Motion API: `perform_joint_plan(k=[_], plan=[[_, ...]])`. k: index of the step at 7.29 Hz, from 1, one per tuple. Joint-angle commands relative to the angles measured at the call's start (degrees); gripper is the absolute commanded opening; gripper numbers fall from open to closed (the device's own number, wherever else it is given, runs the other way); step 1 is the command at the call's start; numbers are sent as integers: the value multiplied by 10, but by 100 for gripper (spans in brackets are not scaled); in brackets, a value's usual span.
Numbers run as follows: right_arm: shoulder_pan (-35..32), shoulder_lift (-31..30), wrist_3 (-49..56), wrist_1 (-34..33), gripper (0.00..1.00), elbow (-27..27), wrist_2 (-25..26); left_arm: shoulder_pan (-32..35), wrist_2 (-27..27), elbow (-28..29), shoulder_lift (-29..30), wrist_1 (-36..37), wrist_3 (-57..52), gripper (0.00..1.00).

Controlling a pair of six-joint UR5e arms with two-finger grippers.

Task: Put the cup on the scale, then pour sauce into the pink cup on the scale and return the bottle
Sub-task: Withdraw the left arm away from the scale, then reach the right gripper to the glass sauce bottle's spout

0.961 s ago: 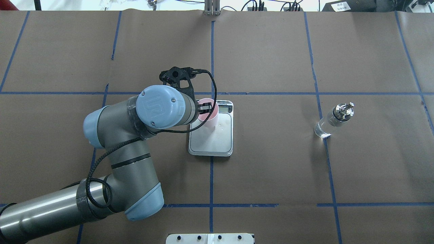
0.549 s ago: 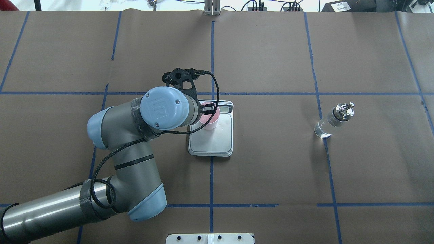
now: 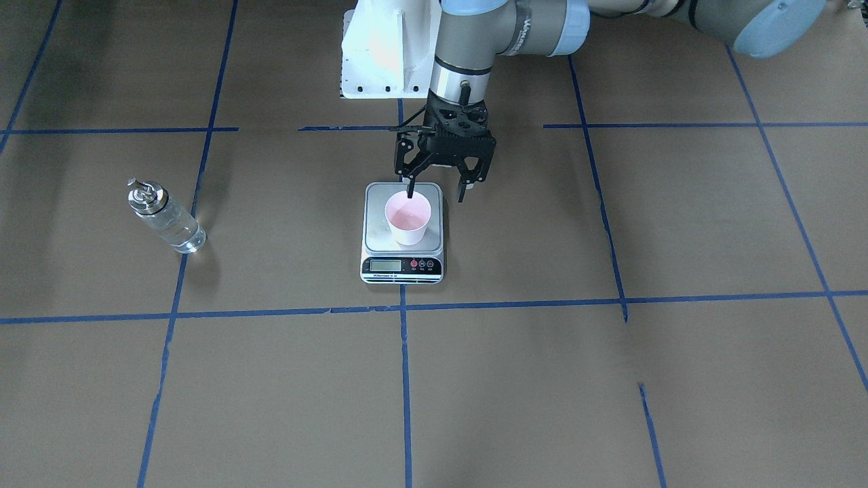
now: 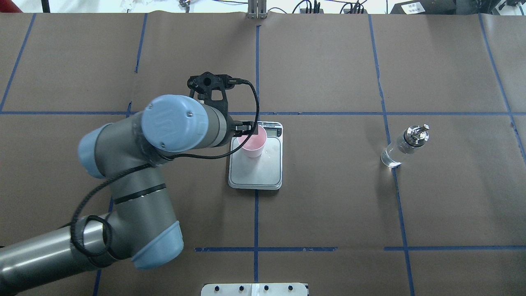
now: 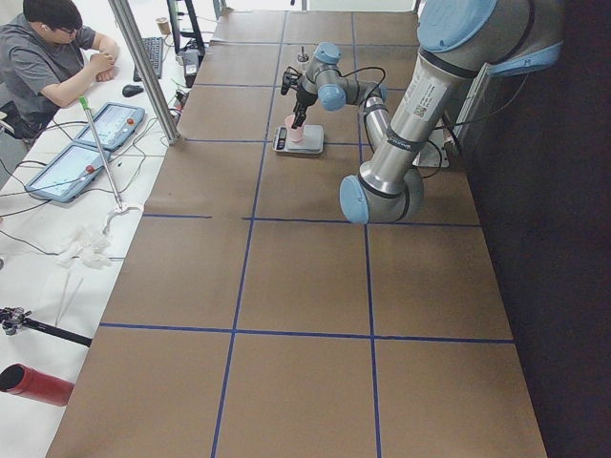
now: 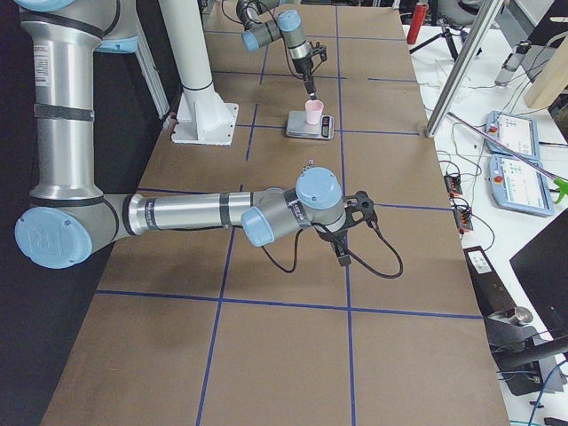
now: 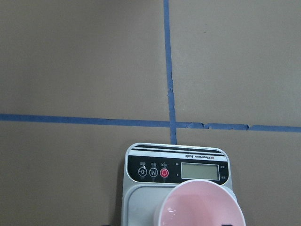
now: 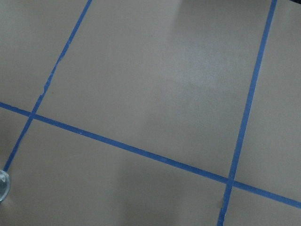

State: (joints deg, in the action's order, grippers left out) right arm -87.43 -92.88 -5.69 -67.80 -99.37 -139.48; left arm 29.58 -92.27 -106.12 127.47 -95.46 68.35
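Note:
The pink cup (image 3: 407, 218) stands upright on the scale (image 3: 371, 224), near its display end; both also show in the overhead view, cup (image 4: 252, 144) and scale (image 4: 257, 170). My left gripper (image 3: 436, 198) is open and empty, hanging just behind the cup, with one fingertip (image 3: 410, 192) over its rim. The left wrist view shows the cup (image 7: 200, 207) close below and the scale's display (image 7: 200, 170). The bottle (image 4: 404, 146) with its clear sauce stands apart on the right, also seen in the front view (image 3: 165, 217). My right gripper (image 6: 342, 244) shows only in the right side view, so I cannot tell whether it is open or shut.
The table is brown paper with blue tape lines (image 4: 255, 61). The robot's white base plate (image 3: 380, 54) is at the near edge. An operator (image 5: 48, 57) sits at a desk with tablets (image 5: 86, 143) beyond the far edge. A glass edge (image 8: 2, 186) shows in the right wrist view.
The left gripper brought the cup down onto the scale, opened and let it go. The left arm is still close to the cup. The bottle has not moved.

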Motion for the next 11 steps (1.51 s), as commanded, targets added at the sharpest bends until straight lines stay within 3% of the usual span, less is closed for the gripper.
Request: perform_joint_plan(k=[1,3,4,6,8,9,10,11], plan=[[16,1,-116,-1,100,-62,-1,96,-83,-85,-92,4,-181,100],[101,1,-305,-1,100,-162,28,225,-152,-91,-192,-3,-415,100],[150,0,-394,-4,100,-208,72,316,-191,-75,-230,-5,-563,100],[256,0,-536,-7,100,-271,162,472,-218,23,-253,-10,-790,100],[374,-8,-637,-7,100,-309,284,562,-247,165,-260,-65,-818,100],[440,-36,-668,-6,100,-331,361,598,-344,221,-268,-81,-817,100],[508,-84,-682,-1,100,-368,441,606,-424,240,-288,-84,-818,100],[577,-99,-719,-1,100,-374,517,615,-445,238,-315,-105,-816,100]])
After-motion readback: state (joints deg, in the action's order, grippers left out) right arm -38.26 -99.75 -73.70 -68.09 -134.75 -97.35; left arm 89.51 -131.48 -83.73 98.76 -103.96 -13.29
